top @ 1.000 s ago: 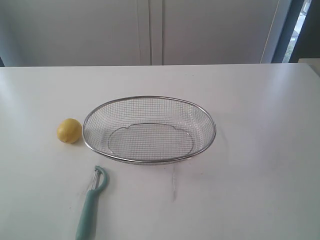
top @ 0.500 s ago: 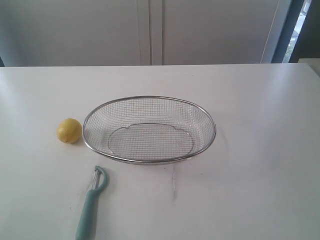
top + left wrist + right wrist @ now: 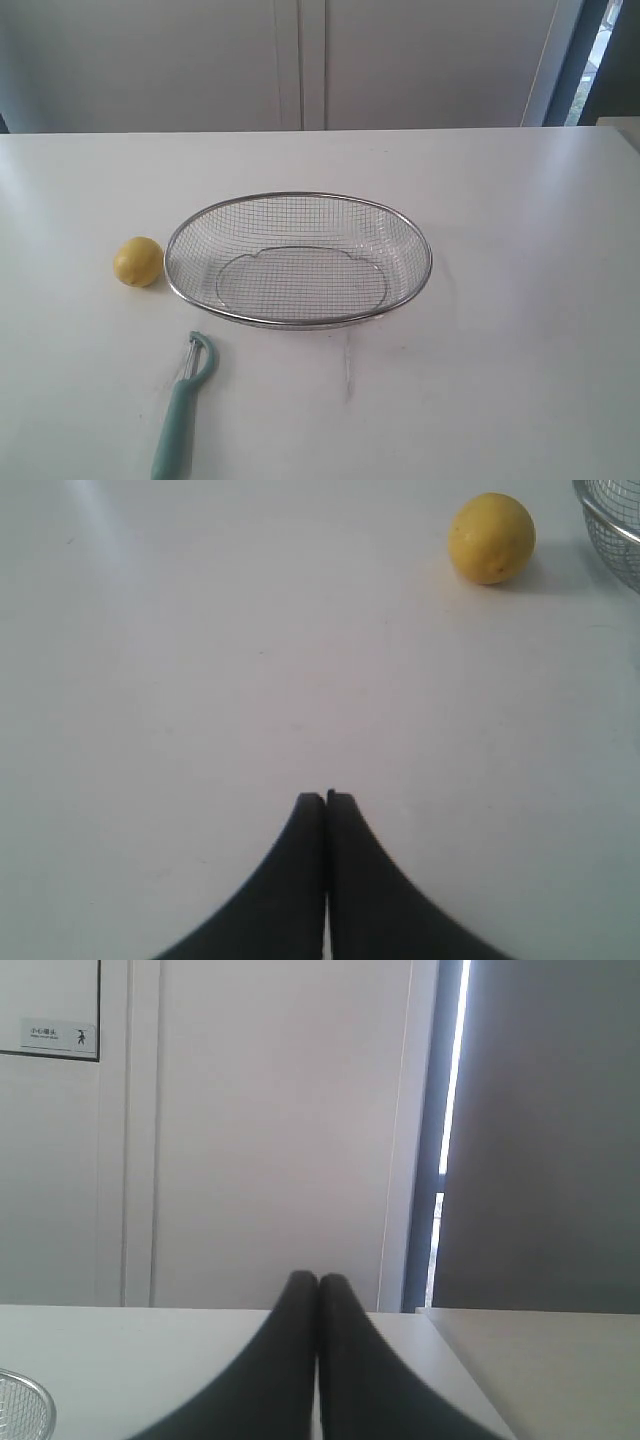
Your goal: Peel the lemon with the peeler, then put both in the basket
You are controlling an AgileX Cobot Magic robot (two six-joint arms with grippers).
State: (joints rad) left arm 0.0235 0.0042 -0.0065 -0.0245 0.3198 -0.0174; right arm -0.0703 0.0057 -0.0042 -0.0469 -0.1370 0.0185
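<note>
Currently, lemon: the small round yellow lemon (image 3: 138, 261) is sitting on the white table (image 3: 520, 300), just left of the basket.
Basket: the oval silver wire-mesh basket (image 3: 300, 325) is resting mid-table.
Peeler: the slim teal-handled peeler (image 3: 180, 420) is lying nearer the camera, apart from both.
Left: the left gripper (image 3: 326, 798) is hovering, jaws pressed together, gripping nothing.
Right: the right gripper (image 3: 318, 1278) is likewise closed, gripping nothing.

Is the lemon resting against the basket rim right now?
Apart. The left wrist view shows a strip of bare table between the lemon and the basket; in the exterior view they only look nearly touching.
</note>
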